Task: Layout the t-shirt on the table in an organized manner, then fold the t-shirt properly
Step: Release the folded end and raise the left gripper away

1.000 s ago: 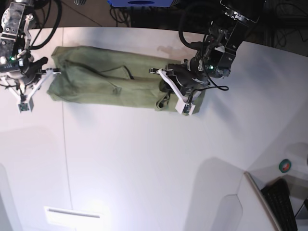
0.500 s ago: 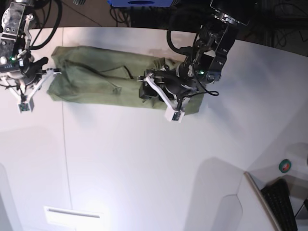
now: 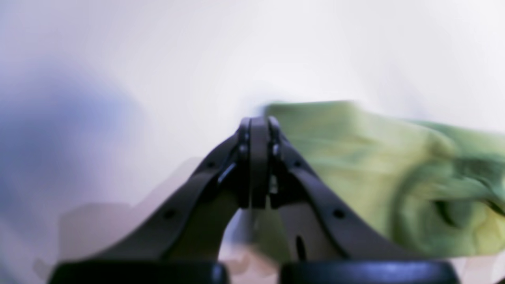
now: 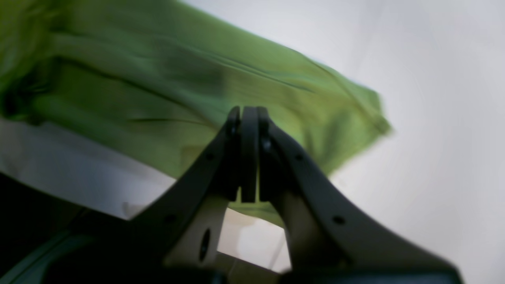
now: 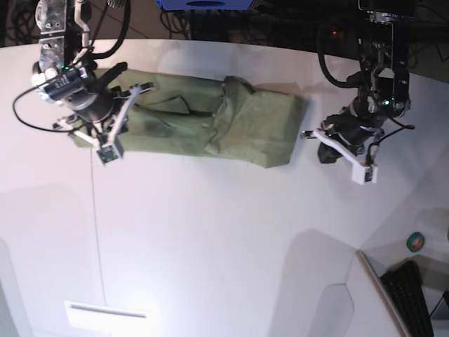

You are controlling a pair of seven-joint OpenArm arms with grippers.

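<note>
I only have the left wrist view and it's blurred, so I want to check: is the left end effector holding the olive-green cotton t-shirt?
Observer: No. In the base view the left end effector hangs shut over the large white table, just beside one end of the olive-green cotton t-shirt.
Operator: Where is the right end effector?
Observer: Over the shirt's opposite end, shut, with no cloth showing between its jaws in the right wrist view.

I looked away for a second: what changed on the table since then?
The left hand let go of the t-shirt and pulled off to the bare table beside it, shut and empty. The right hand swung in over the shirt's opposite end, shut. The shirt's end was folded inward; it remains a long strip.
</note>
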